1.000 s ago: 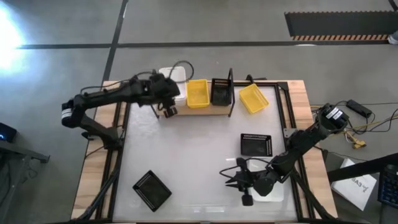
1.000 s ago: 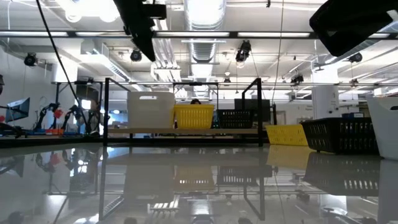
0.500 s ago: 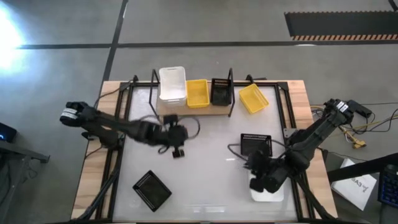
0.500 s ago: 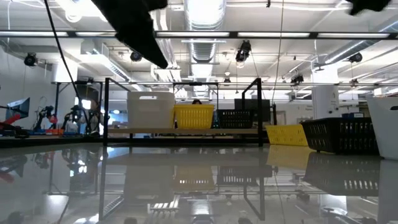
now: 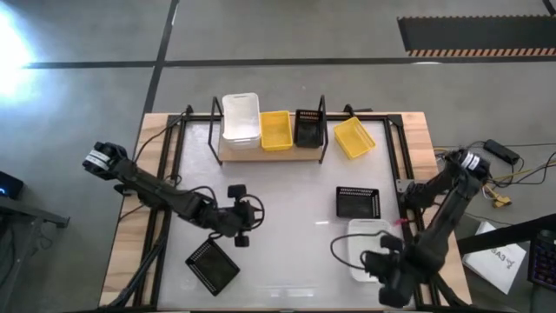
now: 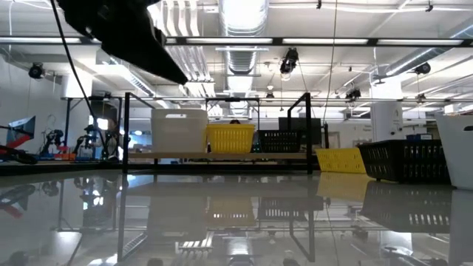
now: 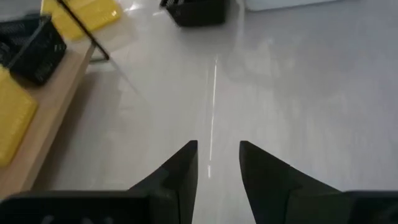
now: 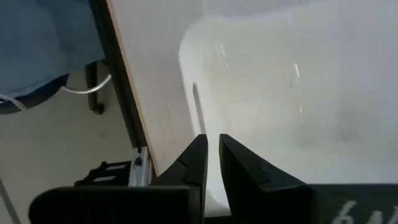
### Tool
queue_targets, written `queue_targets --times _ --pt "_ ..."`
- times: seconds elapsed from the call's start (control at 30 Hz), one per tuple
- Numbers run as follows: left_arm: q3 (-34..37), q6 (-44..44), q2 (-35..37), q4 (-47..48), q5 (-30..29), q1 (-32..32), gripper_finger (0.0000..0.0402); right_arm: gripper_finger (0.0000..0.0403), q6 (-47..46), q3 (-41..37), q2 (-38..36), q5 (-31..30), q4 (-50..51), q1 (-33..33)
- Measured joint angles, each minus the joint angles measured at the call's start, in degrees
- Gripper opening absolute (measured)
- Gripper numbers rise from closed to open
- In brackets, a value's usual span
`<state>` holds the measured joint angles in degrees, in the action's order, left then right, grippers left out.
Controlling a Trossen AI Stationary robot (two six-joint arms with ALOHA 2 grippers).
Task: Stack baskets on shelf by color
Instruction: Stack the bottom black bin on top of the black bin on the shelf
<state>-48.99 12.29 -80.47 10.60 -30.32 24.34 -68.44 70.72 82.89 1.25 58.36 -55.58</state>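
Note:
The wooden shelf [image 5: 261, 155] stands at the table's far side. It holds white baskets [image 5: 241, 117] at its left end, a yellow basket [image 5: 276, 130] in the middle and a black basket [image 5: 307, 129] at the right. Another yellow basket [image 5: 354, 137] lies on the table just right of the shelf. One black basket [image 5: 358, 203] rests right of centre and another [image 5: 213, 264] at the near left. My left gripper [image 5: 252, 213] is open and empty over bare table, pointing right. My right gripper [image 5: 382, 265] is shut and empty over the near end of a white basket [image 5: 369, 243]. My right gripper has the white basket's near end wall [image 8: 198, 118], the one with a handle slot, below its two fingers. Both fingers are together above the basket. The fingers slant down from the near right. The basket's bottom rests on the table.
The shelf's black wire ends [image 5: 322, 130] stand upright. The table's black frame rail [image 8: 121, 93] runs just beside the white basket. Open tabletop lies between the shelf and the near baskets [image 7: 261, 93].
My left gripper has left the shelf's left end and gone toward the near edge, to a spot just far of the near-left black basket. My right gripper has gone toward the table's right and near edge, to the white basket's near end. No basket has moved.

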Motion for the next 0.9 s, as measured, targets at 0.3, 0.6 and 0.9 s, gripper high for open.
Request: queue_targets --times 0.3,0.6,0.9 --pt "-7.10 -1.58 -2.76 0.42 -0.29 0.96 0.0102 0.0034 -0.50 0.06 4.79 -9.15 0.14 -1.31" --pt "-30.26 21.97 -12.87 42.72 1.02 9.55 0.0102 0.0034 5.15 3.73 4.99 -20.87 -0.41 0.86" --pt "-39.83 55.68 -19.27 56.95 16.03 21.11 0.0102 0.0034 16.49 5.31 4.99 -49.13 -2.31 2.37"
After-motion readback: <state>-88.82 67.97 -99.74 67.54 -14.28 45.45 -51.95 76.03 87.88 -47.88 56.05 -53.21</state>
